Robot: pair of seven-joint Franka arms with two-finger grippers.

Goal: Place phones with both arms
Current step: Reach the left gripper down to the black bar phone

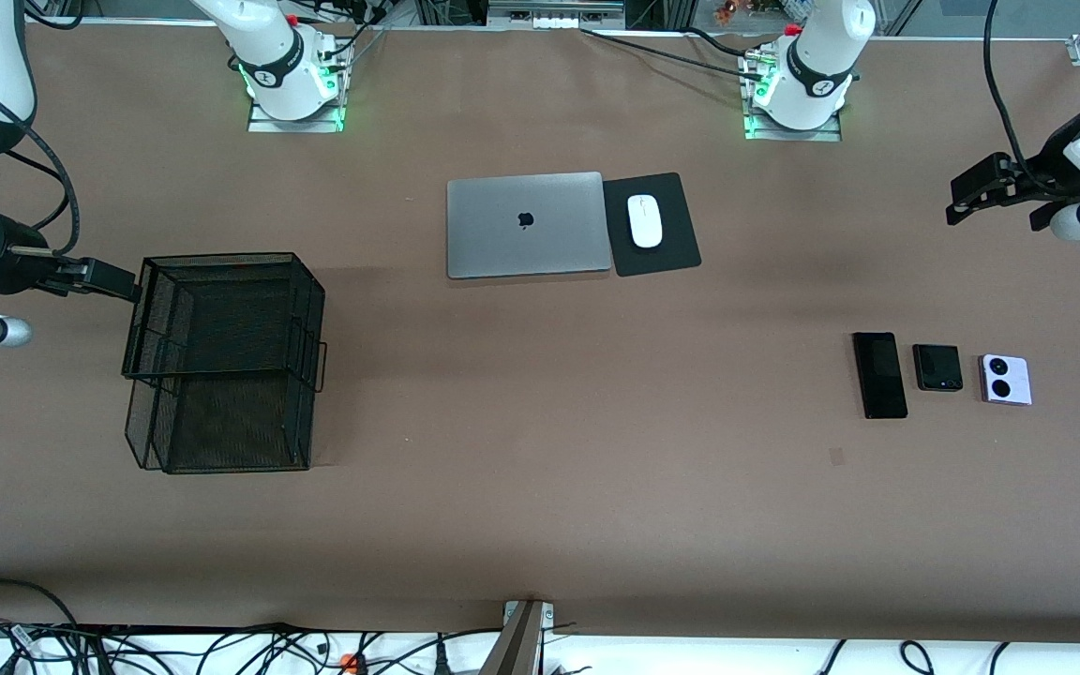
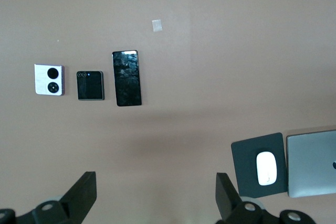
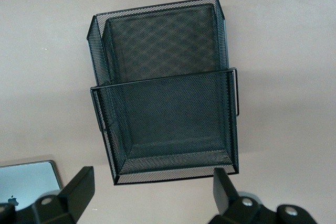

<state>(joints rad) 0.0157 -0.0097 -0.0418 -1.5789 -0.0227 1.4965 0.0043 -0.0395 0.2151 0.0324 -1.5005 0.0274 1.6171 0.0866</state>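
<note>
The left gripper point(image 2: 152, 200) is held spread over bare table, the right gripper point(image 3: 149, 195) spread over the mesh basket point(image 1: 221, 361); the long black phone point(image 1: 879, 375), squarish black flip phone point(image 1: 937, 367) and lilac-white flip phone point(image 1: 1006, 380) are crowded just beside each other, so a neighbour could be nudged; thin slabs could be missed.

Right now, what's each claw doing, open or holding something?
Left claw: open, empty, above the table near the phones.
Right claw: open, empty, over the mesh basket.

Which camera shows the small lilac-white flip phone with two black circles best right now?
The left wrist view: the small lilac-white flip phone with two black circles lies unobstructed, both circles crisp. The front view shows it smaller, near the left arm's end. The right wrist view misses it.
</note>
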